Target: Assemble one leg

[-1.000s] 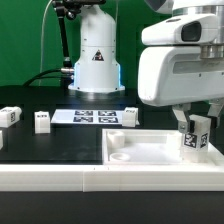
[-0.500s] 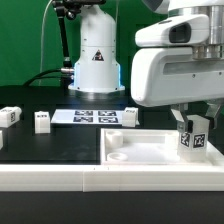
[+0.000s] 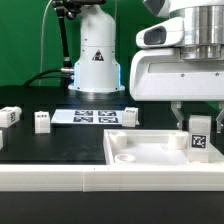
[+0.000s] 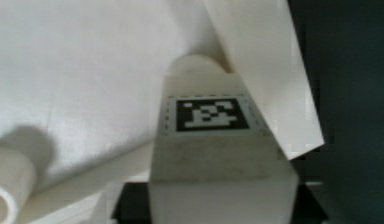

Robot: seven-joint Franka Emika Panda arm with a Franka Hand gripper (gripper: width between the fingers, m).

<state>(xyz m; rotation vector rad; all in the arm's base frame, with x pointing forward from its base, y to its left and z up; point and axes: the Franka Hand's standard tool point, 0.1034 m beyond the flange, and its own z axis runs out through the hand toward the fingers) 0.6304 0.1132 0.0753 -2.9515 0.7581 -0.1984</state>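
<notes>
My gripper [image 3: 199, 128] is shut on a leg [image 3: 200, 137], a small white post with a black-and-white tag, and holds it upright over the exterior view's right end of the large white tray-like piece [image 3: 150, 153]. In the wrist view the leg [image 4: 210, 140] fills the middle, with its tag facing the camera, and the dark fingers [image 4: 136, 200] press on both sides of it. The tray's raised rim [image 4: 260, 70] runs just beyond the leg's tip. Whether the leg touches the tray cannot be told.
Four more legs lie on the black table: two [image 3: 9, 116] at the exterior view's left edge, one [image 3: 42, 122] beside them, one [image 3: 129, 116] by the marker board [image 3: 94, 116]. The robot base [image 3: 95, 55] stands behind. A round boss [image 4: 11, 180] rises from the tray.
The gripper has closed a little with the leg in it. The leg still stands near the tray's right rim.
</notes>
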